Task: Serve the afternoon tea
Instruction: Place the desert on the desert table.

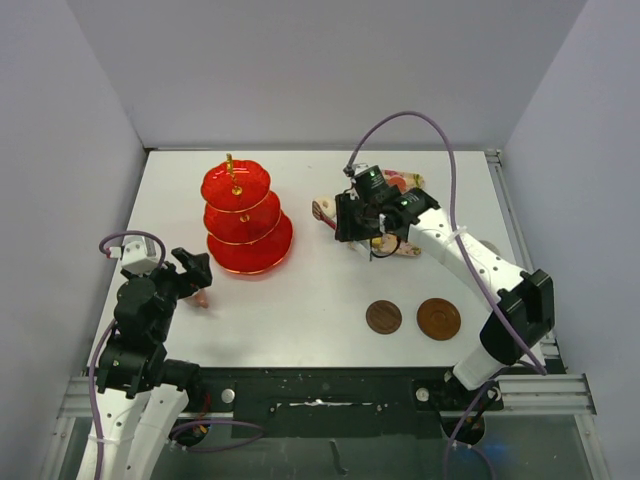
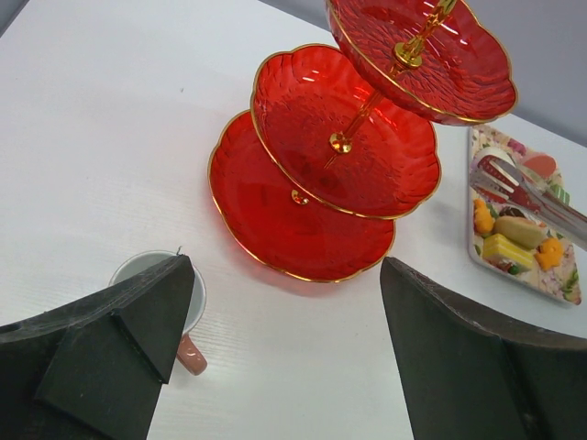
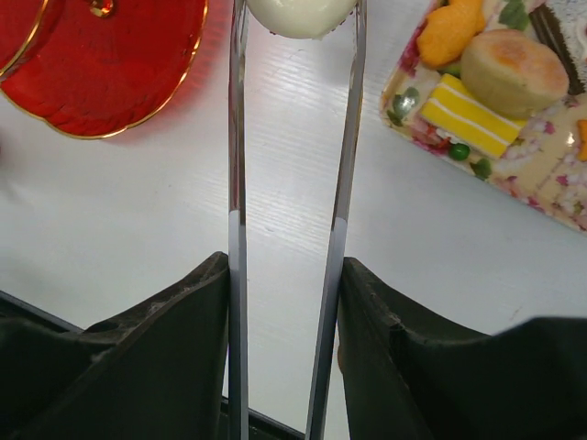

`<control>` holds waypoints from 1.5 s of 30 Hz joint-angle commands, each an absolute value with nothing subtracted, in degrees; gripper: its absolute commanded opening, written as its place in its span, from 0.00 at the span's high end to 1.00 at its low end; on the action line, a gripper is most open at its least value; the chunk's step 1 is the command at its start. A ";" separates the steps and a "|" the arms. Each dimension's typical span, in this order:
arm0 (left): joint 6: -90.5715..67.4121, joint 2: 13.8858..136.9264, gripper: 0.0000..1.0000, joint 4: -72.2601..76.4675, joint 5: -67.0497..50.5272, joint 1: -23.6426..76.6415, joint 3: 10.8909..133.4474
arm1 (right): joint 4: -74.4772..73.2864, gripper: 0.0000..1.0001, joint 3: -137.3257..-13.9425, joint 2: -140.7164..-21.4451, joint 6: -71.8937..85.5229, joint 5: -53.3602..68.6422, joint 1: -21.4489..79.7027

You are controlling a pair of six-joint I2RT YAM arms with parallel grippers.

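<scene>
The red three-tier stand with a gold handle stands at the back left, its tiers bare; it also shows in the left wrist view. My right gripper is shut on metal tongs, which pinch a cream round sweet above the table between the stand and the floral tray of sweets. My left gripper is open and empty, high above a pink cup standing near the stand. Two brown saucers lie at the front right. The light-blue cup is out of view.
The floral tray sits at the back right, partly under the right arm, and holds several cakes. Grey walls close in the table on three sides. A black rail runs along the near edge.
</scene>
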State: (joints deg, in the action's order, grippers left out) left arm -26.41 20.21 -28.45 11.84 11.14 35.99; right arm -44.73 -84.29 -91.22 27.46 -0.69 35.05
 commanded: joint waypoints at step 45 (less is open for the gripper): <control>-28.45 19.39 0.18 -26.54 17.82 10.56 36.91 | -33.62 0.74 -103.92 -115.05 37.05 -4.69 58.97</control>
